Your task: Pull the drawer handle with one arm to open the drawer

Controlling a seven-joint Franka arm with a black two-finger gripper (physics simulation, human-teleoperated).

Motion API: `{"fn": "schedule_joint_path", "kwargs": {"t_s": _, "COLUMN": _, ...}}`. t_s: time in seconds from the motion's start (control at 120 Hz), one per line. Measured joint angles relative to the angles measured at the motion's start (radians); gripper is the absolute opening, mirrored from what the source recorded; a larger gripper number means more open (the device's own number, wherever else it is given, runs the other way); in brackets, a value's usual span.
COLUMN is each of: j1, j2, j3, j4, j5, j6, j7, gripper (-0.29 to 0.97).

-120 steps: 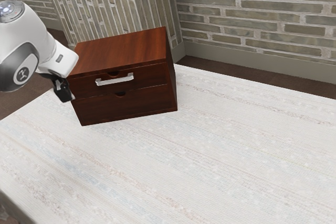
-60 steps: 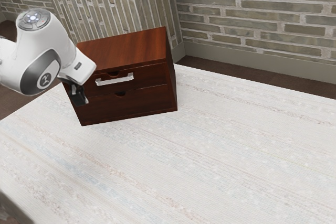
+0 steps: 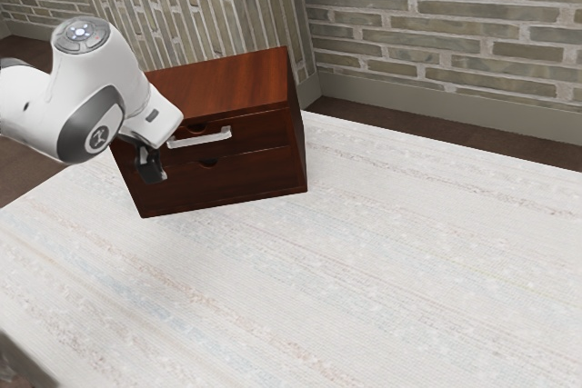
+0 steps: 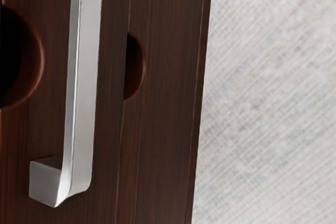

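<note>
A dark wooden cabinet (image 3: 218, 84) with two drawers stands at the back of the table, on the exterior view's left. The upper drawer (image 3: 255, 132) carries a silver bar handle (image 3: 198, 138), and its front sits flush with the lower drawer (image 3: 241, 174). My gripper (image 3: 152, 170) hangs in front of the cabinet's left end, just left of and slightly below the handle. In the wrist view the handle (image 4: 79, 93) runs close before the hand across the dark drawer front (image 4: 163, 103), with its square end post in sight.
The pale woven table top (image 3: 364, 261) spreads wide in front of and to the right of the cabinet. Brick walls (image 3: 436, 15) close the room behind it. A dark floor strip (image 3: 455, 129) runs past the table's far edge.
My arm has swung toward the exterior view's right, carrying the gripper from beside the cabinet's left edge to in front of its face, near the handle's left end. The cabinet has not moved.
</note>
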Motion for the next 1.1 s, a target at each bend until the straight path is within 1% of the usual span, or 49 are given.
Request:
{"fn": "schedule_joint_path", "kwargs": {"t_s": 0.133, "j1": -0.003, "j2": 0.002, "j3": -0.013, "j4": 0.023, "j5": -0.007, "j6": 0.000, "j7": 0.005, "gripper": 0.68}}
{"fn": "schedule_joint_path", "kwargs": {"t_s": 0.275, "j1": -0.013, "j2": 0.030, "j3": -0.016, "j4": 0.026, "j5": -0.024, "j6": 0.012, "j7": 0.010, "gripper": 0.68}}
{"fn": "schedule_joint_path", "kwargs": {"t_s": 0.475, "j1": -0.030, "j2": 0.053, "j3": -0.015, "j4": 0.038, "j5": -0.031, "j6": 0.027, "j7": 0.014, "gripper": 0.68}}
{"fn": "schedule_joint_path", "kwargs": {"t_s": 0.742, "j1": -0.001, "j2": 0.109, "j3": -0.006, "j4": 0.078, "j5": -0.047, "j6": 0.034, "j7": 0.019, "gripper": 0.68}}
{"fn": "schedule_joint_path", "kwargs": {"t_s": 1.1, "j1": -0.005, "j2": 0.158, "j3": -0.019, "j4": 0.114, "j5": -0.055, "j6": 0.036, "j7": 0.022, "gripper": 0.68}}
